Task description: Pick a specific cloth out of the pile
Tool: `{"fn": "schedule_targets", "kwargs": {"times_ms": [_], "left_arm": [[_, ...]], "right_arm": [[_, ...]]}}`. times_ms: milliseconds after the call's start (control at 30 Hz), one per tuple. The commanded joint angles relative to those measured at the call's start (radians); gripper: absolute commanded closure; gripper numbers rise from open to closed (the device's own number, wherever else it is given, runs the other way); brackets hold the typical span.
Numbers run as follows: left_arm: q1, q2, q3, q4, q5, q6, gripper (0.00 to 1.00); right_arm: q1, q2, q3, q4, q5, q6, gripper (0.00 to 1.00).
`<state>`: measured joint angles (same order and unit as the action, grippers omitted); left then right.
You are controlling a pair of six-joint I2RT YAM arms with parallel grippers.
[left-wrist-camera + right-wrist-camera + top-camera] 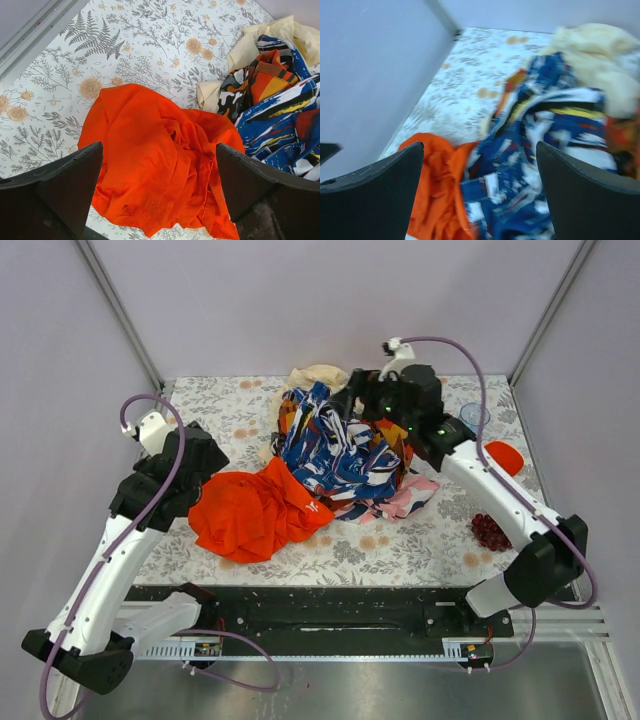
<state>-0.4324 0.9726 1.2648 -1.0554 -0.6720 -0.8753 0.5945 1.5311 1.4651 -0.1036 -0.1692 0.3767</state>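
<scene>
The cloth (255, 510), plain bright orange-red, lies crumpled on the floral table just left of the pile (340, 450), touching its edge. The pile is a heap of blue-white-black print, orange print, pink and cream fabric. My left gripper (205, 460) hovers over the cloth's left side. In the left wrist view the cloth (150, 165) lies below and between the spread jaws of the left gripper (160, 172), which hold nothing. My right gripper (355, 392) hangs over the back of the pile, open and empty. The blurred right wrist view shows the right gripper (480, 175), the blue print of the pile (560, 135) and the cloth (432, 190).
A small orange-red bowl (505, 455), a dark red cluster (490, 530) and a clear cup (473, 415) sit on the right side of the table. Lilac walls close in the back and both sides. A black rail (330, 605) runs along the near edge.
</scene>
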Motion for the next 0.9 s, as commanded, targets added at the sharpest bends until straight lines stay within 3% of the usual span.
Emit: {"fn": "schedule_targets", "kwargs": {"times_ms": [0, 200, 333, 667, 867], "left_arm": [[0.006, -0.008, -0.015, 0.072, 0.026, 0.029, 0.01], [0.007, 0.021, -0.022, 0.103, 0.063, 0.056, 0.01], [0.011, 0.041, -0.034, 0.129, 0.080, 0.065, 0.01], [0.021, 0.116, -0.058, 0.299, 0.150, 0.117, 0.01], [0.053, 0.271, 0.025, 0.402, 0.235, 0.165, 0.01]], "right_arm": [[-0.143, -0.127, -0.132, -0.070, 0.071, 0.065, 0.00], [-0.497, -0.285, -0.331, -0.107, 0.073, 0.217, 0.00], [-0.617, -0.364, -0.426, -0.113, 0.135, 0.209, 0.01], [-0.621, -0.448, -0.485, -0.113, 0.336, 0.027, 0.01], [-0.621, -0.439, -0.517, -0.033, 0.401, -0.018, 0.01]]}}
